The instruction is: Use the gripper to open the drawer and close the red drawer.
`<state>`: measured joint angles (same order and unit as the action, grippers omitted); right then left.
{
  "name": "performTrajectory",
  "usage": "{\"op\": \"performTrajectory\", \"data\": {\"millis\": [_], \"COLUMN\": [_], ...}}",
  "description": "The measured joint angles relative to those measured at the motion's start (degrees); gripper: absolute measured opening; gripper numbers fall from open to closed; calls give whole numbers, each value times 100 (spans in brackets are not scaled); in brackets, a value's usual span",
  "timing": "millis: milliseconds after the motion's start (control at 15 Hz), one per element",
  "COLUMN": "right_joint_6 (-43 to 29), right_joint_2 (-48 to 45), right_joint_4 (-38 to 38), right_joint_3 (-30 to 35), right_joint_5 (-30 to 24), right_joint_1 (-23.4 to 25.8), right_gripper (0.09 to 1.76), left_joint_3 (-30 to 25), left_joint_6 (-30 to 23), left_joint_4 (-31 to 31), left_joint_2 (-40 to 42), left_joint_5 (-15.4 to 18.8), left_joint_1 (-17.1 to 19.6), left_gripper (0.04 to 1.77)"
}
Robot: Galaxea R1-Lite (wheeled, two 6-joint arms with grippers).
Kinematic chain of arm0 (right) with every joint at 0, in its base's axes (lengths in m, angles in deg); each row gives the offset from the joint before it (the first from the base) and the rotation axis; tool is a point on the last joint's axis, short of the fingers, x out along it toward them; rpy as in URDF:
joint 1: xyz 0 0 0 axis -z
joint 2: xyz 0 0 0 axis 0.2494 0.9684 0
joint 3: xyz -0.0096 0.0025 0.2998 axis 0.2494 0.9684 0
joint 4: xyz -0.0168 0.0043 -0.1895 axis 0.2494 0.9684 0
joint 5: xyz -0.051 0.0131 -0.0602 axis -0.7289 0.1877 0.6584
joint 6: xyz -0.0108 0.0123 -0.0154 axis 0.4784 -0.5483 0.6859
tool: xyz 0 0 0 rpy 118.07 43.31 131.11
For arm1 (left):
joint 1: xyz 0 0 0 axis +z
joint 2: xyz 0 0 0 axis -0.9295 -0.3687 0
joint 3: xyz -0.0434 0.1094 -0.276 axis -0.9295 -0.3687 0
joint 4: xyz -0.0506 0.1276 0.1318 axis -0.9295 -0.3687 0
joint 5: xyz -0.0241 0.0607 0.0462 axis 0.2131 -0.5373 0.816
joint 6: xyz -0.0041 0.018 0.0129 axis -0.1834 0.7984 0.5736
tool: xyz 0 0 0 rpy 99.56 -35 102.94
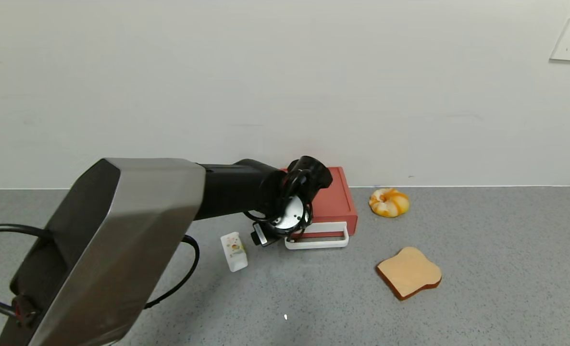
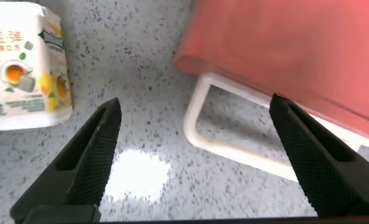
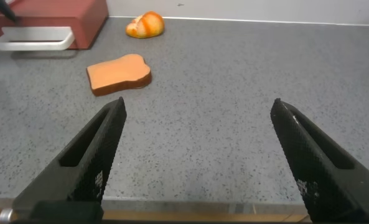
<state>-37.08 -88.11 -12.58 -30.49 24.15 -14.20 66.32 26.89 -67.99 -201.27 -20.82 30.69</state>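
Head view shows black cable-wrapped left gripper (image 1: 292, 235), jaws spread and empty, hovering at white rectangular loop handle (image 1: 317, 242) of terracotta-red plastic drawer (image 1: 335, 204) against wall on grey speckled countertop (image 1: 482, 269); drawer apparently shut, handle ungrasped, pull and closing remaining.

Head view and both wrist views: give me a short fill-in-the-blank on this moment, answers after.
1. The left gripper hangs by the red drawer's white ____.
2. Its fingers are ____.
3. The small white carton lies on the drawer's ____ side in the head view.
4. The bread on the counter nearest the right gripper is the ____.

Answers: handle; open; left; toast slice
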Motion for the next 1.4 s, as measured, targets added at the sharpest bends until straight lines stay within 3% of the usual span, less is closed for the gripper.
{"op": "performTrajectory", "data": {"millis": [400, 600, 800, 1133, 1267, 1400], "right_joint_6": [2, 0, 2, -2, 2, 0], "right_joint_2": [0, 0, 0, 0, 0, 0], "right_joint_4": [0, 0, 0, 0, 0, 0], "right_joint_3": [0, 0, 0, 0, 0, 0], "right_joint_5": [0, 0, 0, 0, 2, 2], "right_joint_1": [2, 2, 2, 2, 0, 2], "right_gripper": [171, 171, 171, 171, 171, 171], "left_joint_3": [-62, -134, -154, -234, -440, -827], "left_joint_6": [18, 234, 857, 1681, 2232, 2798], "left_joint_4": [-803, -1291, -1713, -2192, -2185, -1966], "left_joint_2": [759, 1278, 1712, 2039, 2230, 2562], "left_joint_5": [173, 851, 1130, 1053, 1154, 1467], "left_joint_1": [-249, -358, -402, -351, -351, -332], "left_gripper": [172, 172, 172, 172, 172, 172]}}
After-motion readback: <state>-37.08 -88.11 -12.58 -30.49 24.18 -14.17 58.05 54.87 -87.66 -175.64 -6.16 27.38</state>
